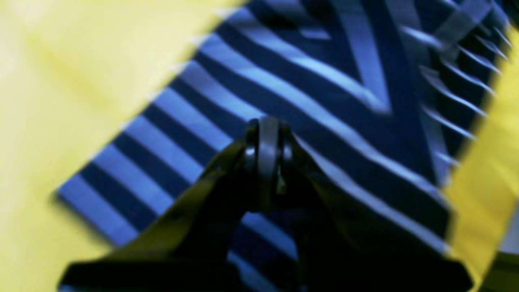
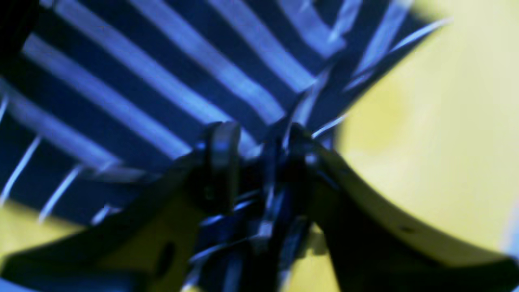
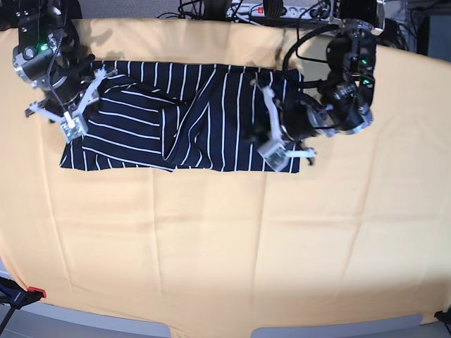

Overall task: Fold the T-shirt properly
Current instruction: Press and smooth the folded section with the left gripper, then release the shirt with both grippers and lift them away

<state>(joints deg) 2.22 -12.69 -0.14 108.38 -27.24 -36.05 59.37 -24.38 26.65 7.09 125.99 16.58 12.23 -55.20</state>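
T-shirt (image 3: 190, 116): spread striped on the yellow cloth (image 3: 225, 239).
My left hand (image 1: 265, 138): clenched, empty, above the T-shirt.
My right hand (image 2: 255, 150): parted above a T-shirt fold.

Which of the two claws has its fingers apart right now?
The right gripper, at the T-shirt's left end in the base view; the left gripper has its fingers pressed together.

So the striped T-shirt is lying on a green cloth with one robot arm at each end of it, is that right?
Nearly. The cloth under the T-shirt is yellow-orange, not green, as the base view shows. The rest holds: the left gripper is at one end of the shirt and the right gripper at the other.
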